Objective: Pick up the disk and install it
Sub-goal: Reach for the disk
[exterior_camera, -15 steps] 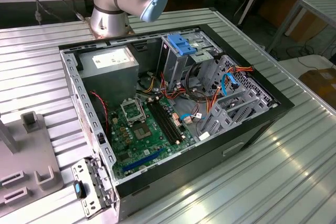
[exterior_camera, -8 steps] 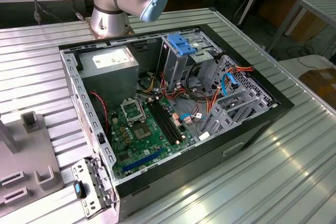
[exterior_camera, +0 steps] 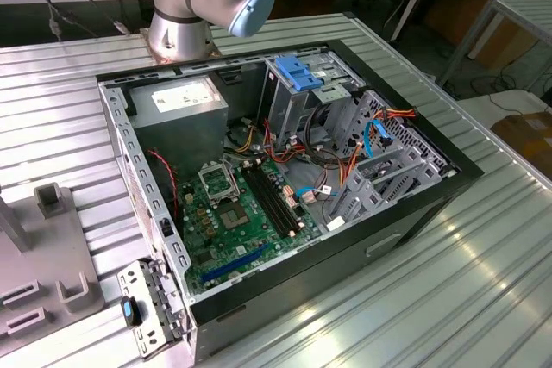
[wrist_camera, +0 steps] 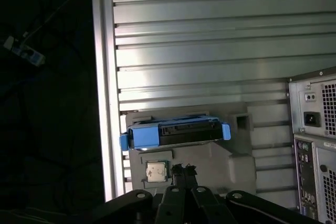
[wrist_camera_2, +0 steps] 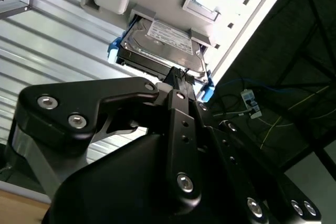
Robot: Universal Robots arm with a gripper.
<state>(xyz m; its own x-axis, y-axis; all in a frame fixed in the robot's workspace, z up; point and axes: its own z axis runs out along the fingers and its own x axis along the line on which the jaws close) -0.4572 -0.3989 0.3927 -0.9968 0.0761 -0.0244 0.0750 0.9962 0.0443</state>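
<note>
Part of the disk [wrist_camera_2: 157, 45] behind the claw [wrist_camera_2: 180, 73] in the second wrist view

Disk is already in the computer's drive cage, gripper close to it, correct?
No. The disk sits in the grey holder on the ribbed table, not in the drive cage, as the first wrist view shows. The gripper is close to it.

No readable text anywhere (white label on the disk [wrist_camera_2: 160, 51] indecipherable)

ribbed metal table [exterior_camera: 483, 256] | carries: open computer case [exterior_camera: 345, 269]; grey fixture plate [exterior_camera: 65, 252]
</note>
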